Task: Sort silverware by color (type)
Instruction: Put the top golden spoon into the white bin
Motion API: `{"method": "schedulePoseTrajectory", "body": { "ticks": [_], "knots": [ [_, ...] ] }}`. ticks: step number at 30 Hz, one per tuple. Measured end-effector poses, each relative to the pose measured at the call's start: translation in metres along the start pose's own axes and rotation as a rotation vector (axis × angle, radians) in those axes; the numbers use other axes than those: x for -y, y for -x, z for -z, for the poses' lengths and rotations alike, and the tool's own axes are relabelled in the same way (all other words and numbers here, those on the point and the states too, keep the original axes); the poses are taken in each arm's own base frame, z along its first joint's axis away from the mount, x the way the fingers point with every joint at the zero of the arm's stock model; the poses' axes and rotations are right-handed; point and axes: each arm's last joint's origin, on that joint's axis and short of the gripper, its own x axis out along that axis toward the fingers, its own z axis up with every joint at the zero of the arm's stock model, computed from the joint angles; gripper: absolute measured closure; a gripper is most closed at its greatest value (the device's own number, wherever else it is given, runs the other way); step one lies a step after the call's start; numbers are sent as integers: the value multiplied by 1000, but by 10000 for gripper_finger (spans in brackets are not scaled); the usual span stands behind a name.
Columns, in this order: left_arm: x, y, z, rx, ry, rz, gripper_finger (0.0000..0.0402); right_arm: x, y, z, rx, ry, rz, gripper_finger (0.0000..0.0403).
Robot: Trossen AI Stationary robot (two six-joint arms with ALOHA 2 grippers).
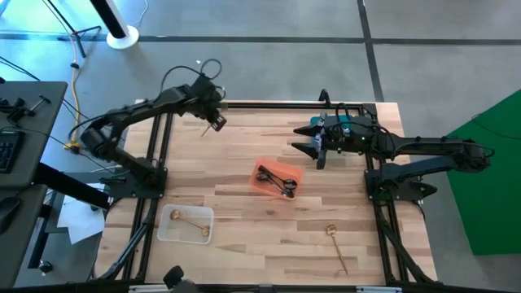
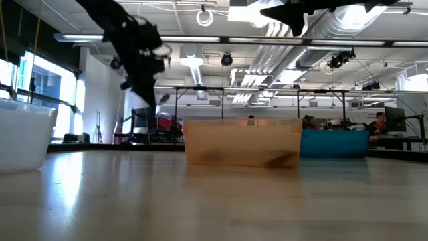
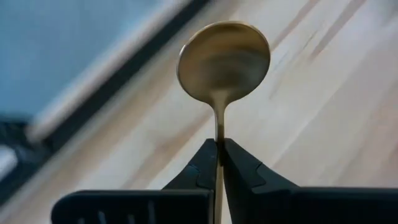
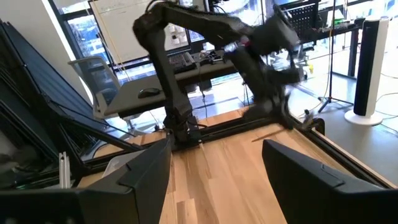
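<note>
My left gripper (image 1: pixel 215 120) hangs above the table's far left part, shut on a gold spoon (image 3: pixel 224 59) whose round bowl points away from the fingers. My right gripper (image 1: pixel 313 143) is open and holds nothing, raised over the far right part of the table; its fingers stand wide apart (image 4: pixel 214 165). An orange bin (image 1: pixel 262 169) in the middle holds black silverware (image 1: pixel 277 181). A white bin (image 1: pixel 171 218) near the left front holds a gold piece (image 1: pixel 193 227). Another gold piece (image 1: pixel 337 246) lies flat on the table at the right front. My left gripper pinches the gold spoon's thin handle just below the bowl (image 3: pixel 219 134) between its two fingertips (image 3: pixel 239 162). The handle runs across the fingers, not back along them. The spoon is lifted clear of the table, and its bowl sticks out to one side of the fingertips.
A blue bin (image 2: pixel 334 142) stands behind the orange bin (image 2: pixel 241 140) in the low view; in the high view the right arm mostly covers it. Black frame rails (image 1: pixel 155 155) run along both table sides. Bare wood (image 1: pixel 244 244) lies between the bins and the near edge.
</note>
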Motion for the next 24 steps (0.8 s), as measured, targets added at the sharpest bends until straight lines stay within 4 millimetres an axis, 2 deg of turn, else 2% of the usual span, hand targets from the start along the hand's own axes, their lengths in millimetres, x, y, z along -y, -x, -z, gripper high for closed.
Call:
{"method": "schedulePoseTrajectory", "body": {
  "ticks": [5, 10, 17, 21, 24],
  "knots": [
    [35, 54, -14, 328, -15, 87, 401, -1, 0, -3, 32, 8, -7, 164],
    [78, 94, -19, 577, -41, 247, 401, -2, 0, -9, 93, 11, -20, 164],
    [142, 118, -17, 771, -100, 486, 401, -3, 1, -14, 141, 13, -39, 164],
    [172, 125, -11, 848, -109, 545, 401, -5, 1, -14, 143, 8, -78, 164],
    [187, 130, -5, 876, -113, 565, 401, -5, 1, -14, 140, -1, -92, 164]
  ]
}}
